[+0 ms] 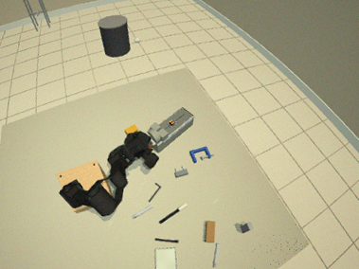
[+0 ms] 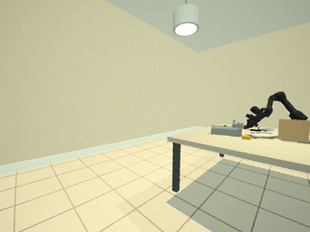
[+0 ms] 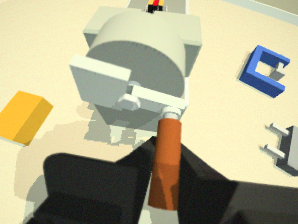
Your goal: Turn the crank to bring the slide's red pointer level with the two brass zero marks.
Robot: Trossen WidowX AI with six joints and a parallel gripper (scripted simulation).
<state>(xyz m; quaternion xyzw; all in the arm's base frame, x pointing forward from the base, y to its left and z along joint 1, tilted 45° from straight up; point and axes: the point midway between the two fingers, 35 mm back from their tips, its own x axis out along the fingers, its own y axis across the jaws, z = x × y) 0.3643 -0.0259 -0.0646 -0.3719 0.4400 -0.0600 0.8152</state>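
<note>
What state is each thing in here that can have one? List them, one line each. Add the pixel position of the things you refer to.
gripper (image 1: 150, 147) (image 2: 246, 126) (image 3: 164, 142): closed on the crank handle
crank handle (image 3: 166, 160): gripped, pointing toward the arm
slide pointer (image 3: 156, 3): level with the marks or not, cannot tell
blue clamp (image 1: 192, 153) (image 3: 252, 70): lying flat, jaws apart
ceiling lamp (image 2: 186, 20): lit
</note>
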